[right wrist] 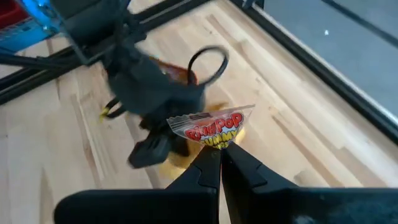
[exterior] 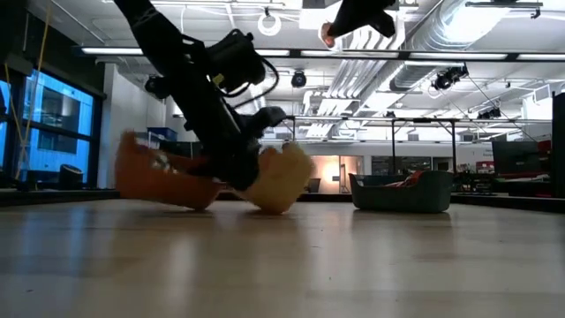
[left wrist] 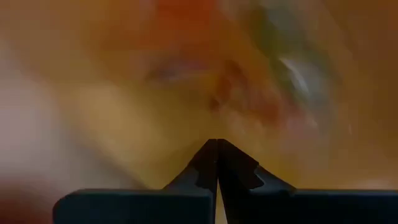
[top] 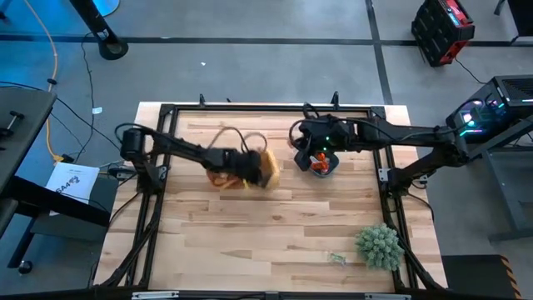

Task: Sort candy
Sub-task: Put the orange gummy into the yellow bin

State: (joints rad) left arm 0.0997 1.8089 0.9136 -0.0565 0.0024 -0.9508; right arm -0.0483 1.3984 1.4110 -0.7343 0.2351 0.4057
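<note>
We see the right hand (right wrist: 219,152) raised well above the counter (top: 275,242), its two fingers pinched together on a wrapped candy (right wrist: 213,129) with a red and yellow printed wrapper; the sweet stands just past the fingertips, and in the low view the same hand (exterior: 328,35) hangs high near the top of the picture with a small reddish piece in it. From above, that hand (top: 321,163) sits directly over a dark teal tray (top: 326,169), which in the low view rests flat on the counter (exterior: 282,265) below and to one side of it. Our left hand (top: 250,169) is down at counter level, well apart from the right one, pressed in against an orange tray (exterior: 159,181) and a yellow tray (exterior: 281,181), both tilted off the boards. Its fingers (left wrist: 205,171) meet tip to tip in the wrist view, closed, though everything beyond them is a warm blur, so whether they pinch a tray wall we cannot tell. A spiky green plant ball (top: 380,246) sits far from both hands near the counter's corner, with one small wrapped piece (top: 336,259) lying just beside it.
</note>
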